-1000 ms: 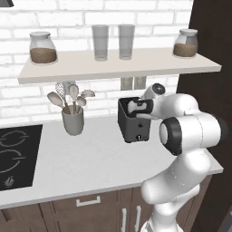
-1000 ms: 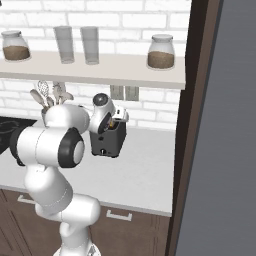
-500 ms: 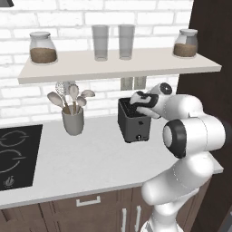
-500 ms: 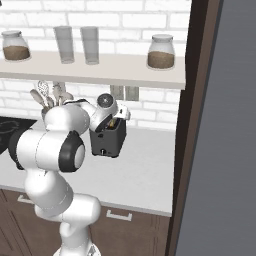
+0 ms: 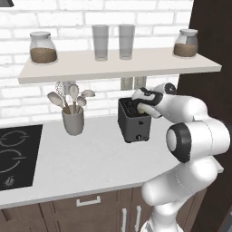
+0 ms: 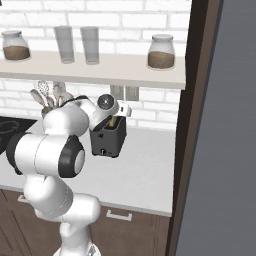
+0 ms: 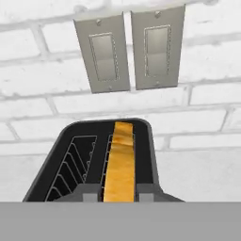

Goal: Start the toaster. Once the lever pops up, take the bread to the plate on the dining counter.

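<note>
Now the claw (image 7: 119, 192) pinches the bread (image 7: 120, 162), which stands in the toaster (image 7: 70, 162) slot just ahead. Lifting it straight out looks next.

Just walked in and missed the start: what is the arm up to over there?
The robot arm reaches over the toaster on the counter by the brick wall. Its gripper has its fingers on either side of the bread, which stands upright in one toaster slot. The bread has not yet left the toaster.
</note>
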